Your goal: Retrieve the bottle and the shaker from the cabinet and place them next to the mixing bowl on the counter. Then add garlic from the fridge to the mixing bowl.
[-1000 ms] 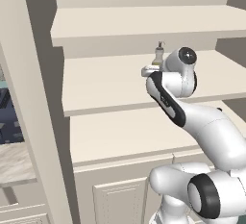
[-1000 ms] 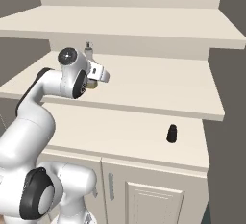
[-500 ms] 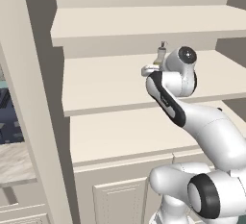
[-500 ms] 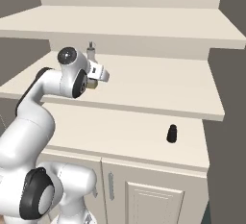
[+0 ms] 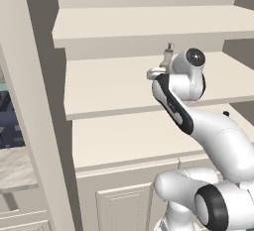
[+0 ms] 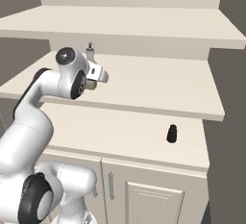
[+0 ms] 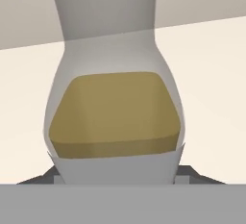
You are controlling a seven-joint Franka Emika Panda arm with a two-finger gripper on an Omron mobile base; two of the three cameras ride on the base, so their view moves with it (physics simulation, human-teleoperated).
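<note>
Hand view: bottle (image 7: 113, 117) up close, centre frame, olive-yellow liquid in lower body, neck running out the top edge, pale shelf surface behind; dark finger tips (image 7: 41, 177) peeking at both lower corners, right against the bottle's sides, so jaws narrowed onto the bottle, body sitting between them (actual contact hidden by the glass, but no gap to be seen). Left base view: gripper (image 5: 163, 69) at upper centre-right, mostly masked by the white wrist; just the bottle's grey cap (image 5: 169, 46) and a bit of neck sticking up above the hand, over the middle shelf (image 5: 109, 84) of the cabinet (image 5: 149, 22). Shaker seen there as no more than a dark speck at right edge, behind the forearm. Right base view gives what the other lacks: shaker (image 6: 171, 133) in full, small black cylinder standing upright on the lowest shelf, lower right of centre, well apart from the hand; bottle (image 6: 90, 55) at upper left, cap and neck above the wrist, on the middle shelf near its left end. Panelled doors (image 6: 153, 199) w/ grey handle (image 6: 111, 186) along bottom of frame.
</note>
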